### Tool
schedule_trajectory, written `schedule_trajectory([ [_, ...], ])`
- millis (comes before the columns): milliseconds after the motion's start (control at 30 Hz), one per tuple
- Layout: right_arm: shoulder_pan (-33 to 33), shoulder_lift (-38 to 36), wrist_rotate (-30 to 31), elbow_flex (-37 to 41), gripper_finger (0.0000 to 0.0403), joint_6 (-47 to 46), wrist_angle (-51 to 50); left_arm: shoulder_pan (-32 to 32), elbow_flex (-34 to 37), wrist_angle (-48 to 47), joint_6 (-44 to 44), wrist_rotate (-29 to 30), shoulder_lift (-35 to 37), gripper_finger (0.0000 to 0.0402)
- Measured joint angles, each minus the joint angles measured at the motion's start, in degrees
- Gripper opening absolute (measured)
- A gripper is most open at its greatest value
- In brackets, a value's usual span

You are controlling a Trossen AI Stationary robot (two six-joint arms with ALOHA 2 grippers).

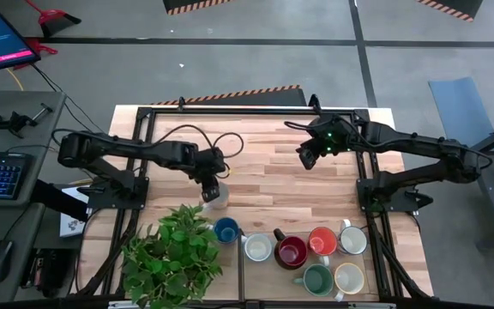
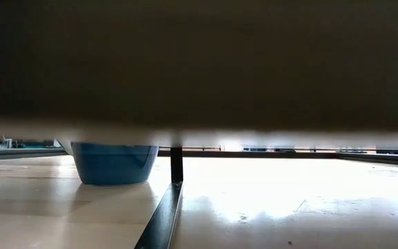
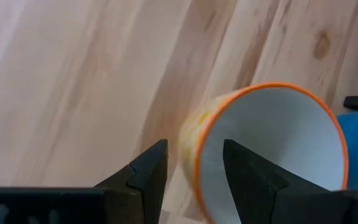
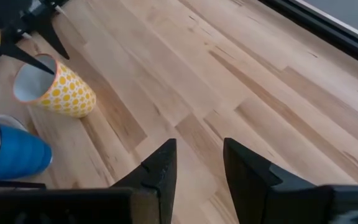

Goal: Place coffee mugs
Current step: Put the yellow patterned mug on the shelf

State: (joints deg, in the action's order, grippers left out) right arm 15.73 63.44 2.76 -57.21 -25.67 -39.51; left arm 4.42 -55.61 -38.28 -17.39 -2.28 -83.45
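Mugs first, along the near edge of my table (image 1: 316,184): green (image 1: 318,279) and cream (image 1: 349,278) closest, then a row just behind with blue (image 1: 225,229), white (image 1: 258,248), dark red (image 1: 291,252), orange (image 1: 322,241) and another white (image 1: 352,239), bunched close together. The potted plant (image 1: 172,254) sits at the near left, leaves reaching the blue one. From table height I only get that blue mug's base (image 2: 113,163); a dark band hides the rest.

Further in, my left gripper (image 1: 211,182) is down on the yellow-dotted mug (image 4: 55,87), one finger (image 3: 248,174) inside the orange rim, the other (image 3: 145,174) outside, straddling the wall; I can't tell if they're actually pinching it. The mug tilts, just beyond the blue one.

Farthest back, my right gripper (image 1: 309,154) hangs over bare wood, fingers (image 4: 160,168) apart, holding nothing.
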Motion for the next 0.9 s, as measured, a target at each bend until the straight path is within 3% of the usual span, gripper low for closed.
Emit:
schedule_trajectory([
  [400, 0.0, 0.0, 0.0, 0.0, 0.011, -1.4, 0.0, -1.2, 0.0, 7.1, 0.6, 0.0, -5.2, 0.0146],
  [900, 0.0, 0.0, 0.4, 0.0, 0.011, -0.9, -5.1, -0.7, 0.0, 6.9, 1.5, 0.2, -5.4, 0.0119],
])
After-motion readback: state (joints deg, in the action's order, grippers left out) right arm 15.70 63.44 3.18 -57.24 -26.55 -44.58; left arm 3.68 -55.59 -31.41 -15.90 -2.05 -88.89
